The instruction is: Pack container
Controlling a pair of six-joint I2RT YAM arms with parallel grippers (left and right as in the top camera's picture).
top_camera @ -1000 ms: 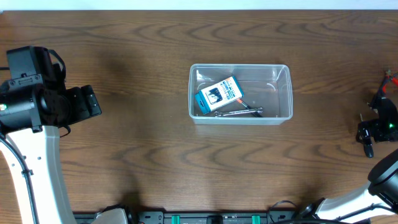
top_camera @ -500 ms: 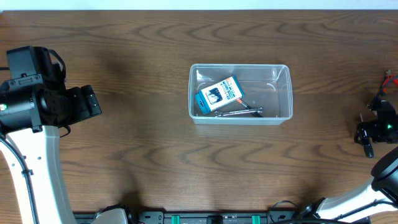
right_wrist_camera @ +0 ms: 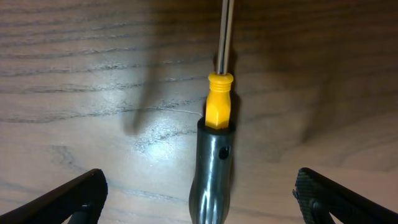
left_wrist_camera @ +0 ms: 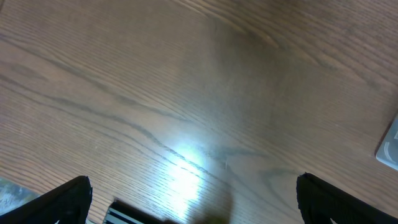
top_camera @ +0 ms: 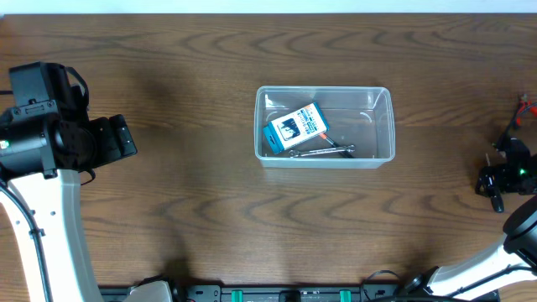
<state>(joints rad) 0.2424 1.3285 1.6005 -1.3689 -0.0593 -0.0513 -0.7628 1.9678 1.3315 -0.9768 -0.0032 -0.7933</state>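
Observation:
The clear plastic container [top_camera: 324, 126] stands mid-table, holding a blue-and-white carded package [top_camera: 295, 126] and a metal wrench [top_camera: 324, 152]. A screwdriver [right_wrist_camera: 211, 163] with a black handle, yellow collar and steel shaft lies on the wood at the far right. My right gripper [right_wrist_camera: 208, 198] is open low over it, the handle midway between the two fingertips and touching neither. In the overhead view the right gripper [top_camera: 495, 179] partly hides the screwdriver. My left gripper [left_wrist_camera: 198, 200] is open over bare wood at the left [top_camera: 116, 138], holding nothing.
A corner of the container [left_wrist_camera: 390, 144] shows at the right edge of the left wrist view. Red wires [top_camera: 525, 106] hang at the far right edge. The table's front edge [left_wrist_camera: 127, 213] lies well below the left gripper in the overhead view.
The right gripper has shifted slightly toward the front of the table and a little left. The left arm and the container's contents have not moved.

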